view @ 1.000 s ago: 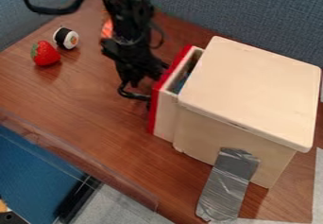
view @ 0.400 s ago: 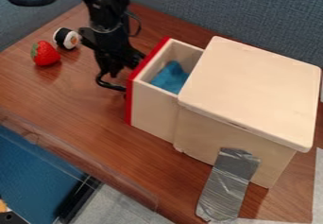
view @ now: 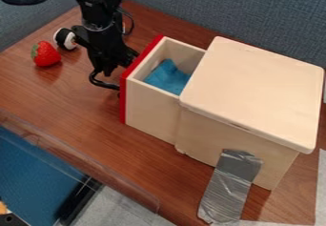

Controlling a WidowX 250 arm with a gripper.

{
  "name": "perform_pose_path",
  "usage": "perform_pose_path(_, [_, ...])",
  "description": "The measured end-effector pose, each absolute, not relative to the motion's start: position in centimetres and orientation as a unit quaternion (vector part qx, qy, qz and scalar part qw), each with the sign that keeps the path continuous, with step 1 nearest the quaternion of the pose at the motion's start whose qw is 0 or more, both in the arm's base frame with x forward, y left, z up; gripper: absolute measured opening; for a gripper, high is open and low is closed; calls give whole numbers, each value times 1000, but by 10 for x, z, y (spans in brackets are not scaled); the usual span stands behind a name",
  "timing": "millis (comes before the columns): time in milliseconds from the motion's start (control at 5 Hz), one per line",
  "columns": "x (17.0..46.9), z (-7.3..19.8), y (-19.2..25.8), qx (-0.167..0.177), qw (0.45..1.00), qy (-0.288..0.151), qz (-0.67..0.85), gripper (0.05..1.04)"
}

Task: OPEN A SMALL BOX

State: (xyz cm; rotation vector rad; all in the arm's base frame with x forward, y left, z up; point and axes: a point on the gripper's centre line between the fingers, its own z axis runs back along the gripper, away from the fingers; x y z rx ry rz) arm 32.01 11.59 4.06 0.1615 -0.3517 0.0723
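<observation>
Possibly, overpulling tips the red-fronted pale wooden drawer [view: 150, 110] from the lidded pale wooden box [view: 251, 94]; black gripper [view: 111, 66] left of box, jaw gap and hold unclear.

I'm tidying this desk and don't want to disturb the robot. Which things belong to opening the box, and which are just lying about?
Part of the job:
Wooden box
Its drawer, with the red front
Gripper
Silver tape, probably anchoring the box

Just lying about:
Toy strawberry
Black-and-white toy beside it
Blue cloth inside the drawer
</observation>
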Motion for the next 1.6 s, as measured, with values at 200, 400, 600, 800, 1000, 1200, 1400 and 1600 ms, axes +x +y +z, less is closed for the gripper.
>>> perform_pose_path(200, [318,41,123,84,981,-173,38,152])
perform_pose_path(400, [319,43,124,85,980,-175,35,152])
perform_pose_path(600, [318,43,127,86,981,-171,35,181])
perform_pose_path(800, [317,43,127,88,982,-164,20,409])
perform_pose_path(1000, [317,52,123,74,984,-160,10,720])
perform_pose_path(1200, [315,67,119,56,986,-158,-11,981])
perform_pose_path(1400, [307,90,123,45,985,-161,-35,1005])
perform_pose_path(1600, [295,107,126,42,988,-134,-57,1001])
